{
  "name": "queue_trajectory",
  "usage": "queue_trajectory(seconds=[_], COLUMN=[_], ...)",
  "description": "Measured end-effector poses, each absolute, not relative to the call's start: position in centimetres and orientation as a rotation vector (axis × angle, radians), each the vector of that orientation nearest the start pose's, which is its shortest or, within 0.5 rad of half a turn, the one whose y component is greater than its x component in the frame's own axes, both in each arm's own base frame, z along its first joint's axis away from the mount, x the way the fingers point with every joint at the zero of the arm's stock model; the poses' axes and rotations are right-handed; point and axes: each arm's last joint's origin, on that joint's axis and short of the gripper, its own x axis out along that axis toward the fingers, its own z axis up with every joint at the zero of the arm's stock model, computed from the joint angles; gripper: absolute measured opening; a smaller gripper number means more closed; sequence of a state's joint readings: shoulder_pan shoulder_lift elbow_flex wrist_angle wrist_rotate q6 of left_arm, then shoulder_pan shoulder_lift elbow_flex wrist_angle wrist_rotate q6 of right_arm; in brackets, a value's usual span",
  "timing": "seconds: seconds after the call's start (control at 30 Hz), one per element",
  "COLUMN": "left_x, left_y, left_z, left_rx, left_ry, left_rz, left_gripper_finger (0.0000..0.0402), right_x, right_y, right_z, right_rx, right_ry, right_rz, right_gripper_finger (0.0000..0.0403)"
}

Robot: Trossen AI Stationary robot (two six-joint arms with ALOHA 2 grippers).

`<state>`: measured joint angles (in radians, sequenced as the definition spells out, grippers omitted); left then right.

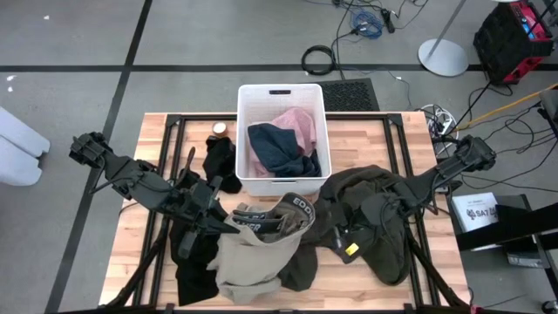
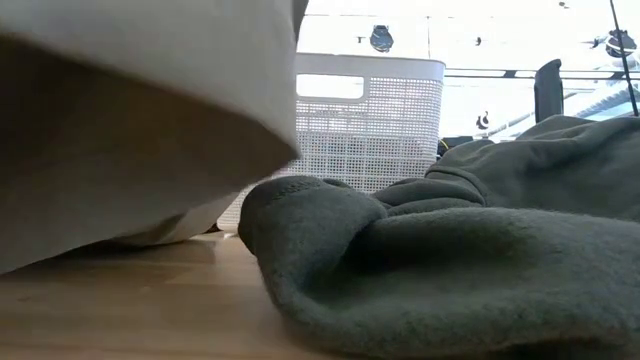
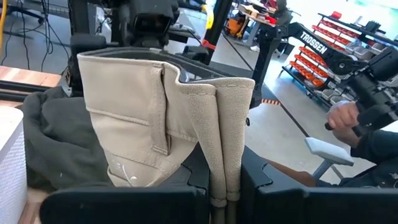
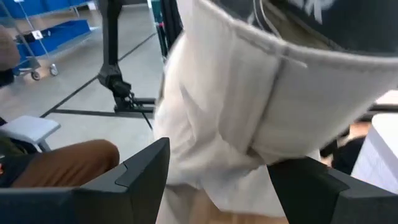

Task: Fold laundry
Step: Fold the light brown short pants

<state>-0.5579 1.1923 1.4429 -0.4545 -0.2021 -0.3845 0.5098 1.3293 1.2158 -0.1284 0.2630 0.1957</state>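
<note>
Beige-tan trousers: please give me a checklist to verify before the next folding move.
1. Left gripper shut on beige-tan trousers waistband: ok.
2. Right gripper open around the waistband, not yet closed: not ok.
3. Trousers free of the olive-grey garment: cannot tell, they touch.
4. White bin clear of the trousers: ok.
5. Trousers lying flat: not ok, bunched.

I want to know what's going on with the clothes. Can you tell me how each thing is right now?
Tan pants: lifted at the waistband, rest lying on the table.
Left gripper: shut on the tan pants' folded waistband.
Right gripper: open, fingers on either side of the pants' pale cloth.
Dark green sweatshirt: crumpled on the table, unfolded.
White bin: upright, holding pink cloth and navy cloth.
</note>
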Motion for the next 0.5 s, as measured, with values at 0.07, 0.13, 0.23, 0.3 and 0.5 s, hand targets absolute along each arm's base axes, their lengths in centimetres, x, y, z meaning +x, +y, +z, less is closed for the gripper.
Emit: queue_trajectory(seconds=[0.07,0.13,0.23,0.3,0.5], left_x=[20.6,20.6,20.6,20.6,20.6], left_y=[-12.2,-12.1,-12.1,-12.1,-12.0], left_z=[44.8,44.8,44.8,44.8,44.8], left_rx=[-0.301,-0.300,-0.297,-0.296,-0.292], left_ry=[0.254,0.253,0.251,0.249,0.239], left_rz=[-0.310,-0.304,-0.303,-0.293,-0.253], left_gripper_finger=[0.0031,0.0031,0.0031,0.0031,0.0031], right_x=[26.6,26.7,26.8,27.1,29.1], right_y=[14.0,14.1,14.1,14.1,13.9], right_z=[37.4,37.7,38.0,37.8,36.6], right_rx=[0.104,0.099,0.090,0.074,0.030], right_ry=[0.208,0.172,0.142,0.140,0.123], right_rz=[0.229,0.235,0.235,0.207,0.103], right_gripper_finger=[0.0251,0.0251,0.0251,0.0251,0.0232])
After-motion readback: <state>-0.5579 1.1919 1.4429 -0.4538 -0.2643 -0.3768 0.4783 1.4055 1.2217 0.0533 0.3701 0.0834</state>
